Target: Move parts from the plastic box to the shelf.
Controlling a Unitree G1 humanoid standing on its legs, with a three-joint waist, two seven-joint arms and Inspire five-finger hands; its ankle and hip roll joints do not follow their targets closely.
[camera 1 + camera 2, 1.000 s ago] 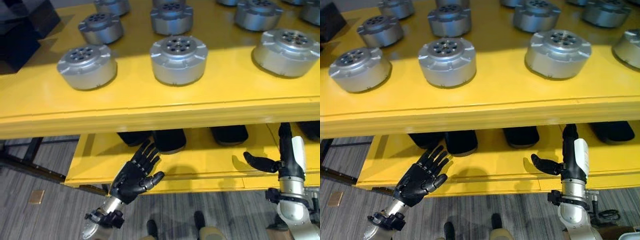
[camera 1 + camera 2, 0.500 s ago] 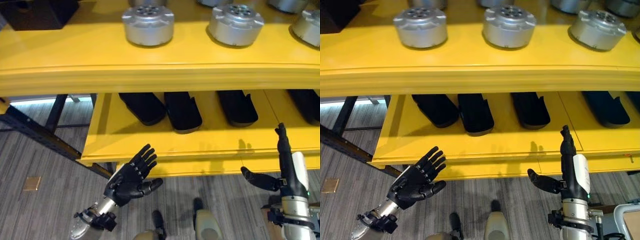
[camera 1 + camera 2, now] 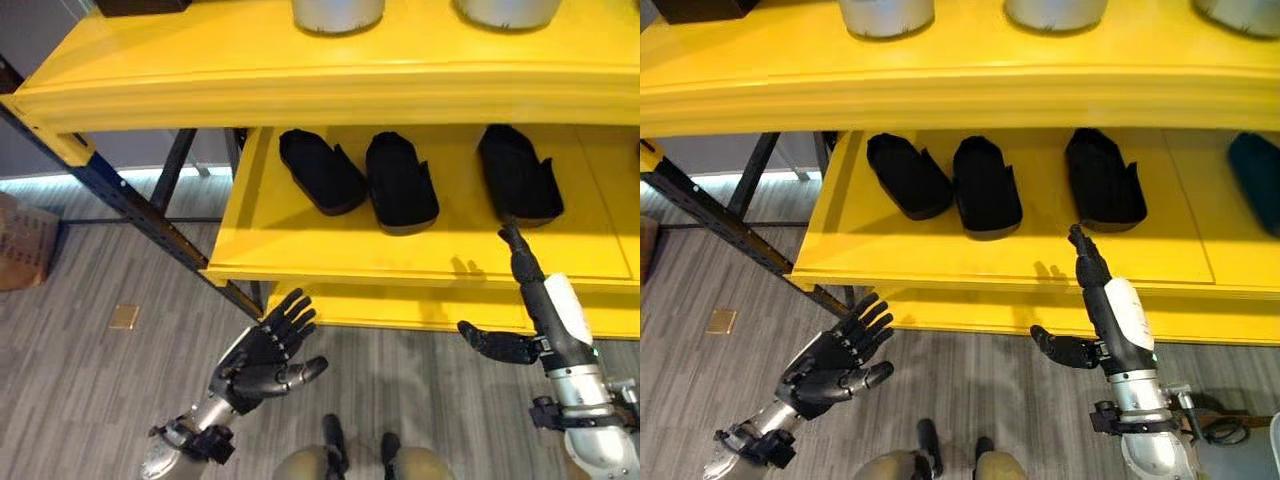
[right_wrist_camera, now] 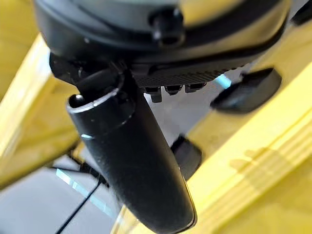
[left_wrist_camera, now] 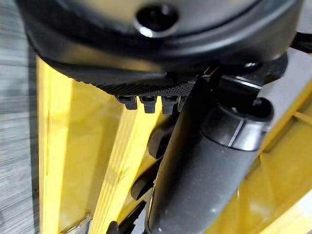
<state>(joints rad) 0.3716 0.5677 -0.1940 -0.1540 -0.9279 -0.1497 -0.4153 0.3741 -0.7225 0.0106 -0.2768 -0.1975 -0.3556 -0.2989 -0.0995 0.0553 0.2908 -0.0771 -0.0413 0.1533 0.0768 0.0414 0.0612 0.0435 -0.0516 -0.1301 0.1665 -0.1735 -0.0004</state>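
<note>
Left hand: the left hand [image 3: 262,358] hangs low over the grey plank floor [image 3: 90,380], in front of the shelf; the fingers are spread and relaxed, and it holds nothing.
Right hand: the right hand [image 3: 1112,325] is raised in front of the edge of the lower shelf board; the fingers point straight up toward the board and the thumb stands out to the side, released and empty.
Lower shelf board: the yellow lower shelf board [image 3: 300,250] carries three black parts side by side, a left black part [image 3: 320,172], a middle black part [image 3: 400,184] just beside it, and a right black part [image 3: 518,175] set apart from these two.
Upper shelf board: on the yellow upper shelf board [image 3: 250,70] stand silver round parts [image 3: 337,13], cut off by the top edge of the view.
Shelf frame: a dark metal frame post [image 3: 130,210] runs at a slant at the left side of the shelf.
Far left: a brown cardboard box [image 3: 22,248] stands on the floor.
</note>
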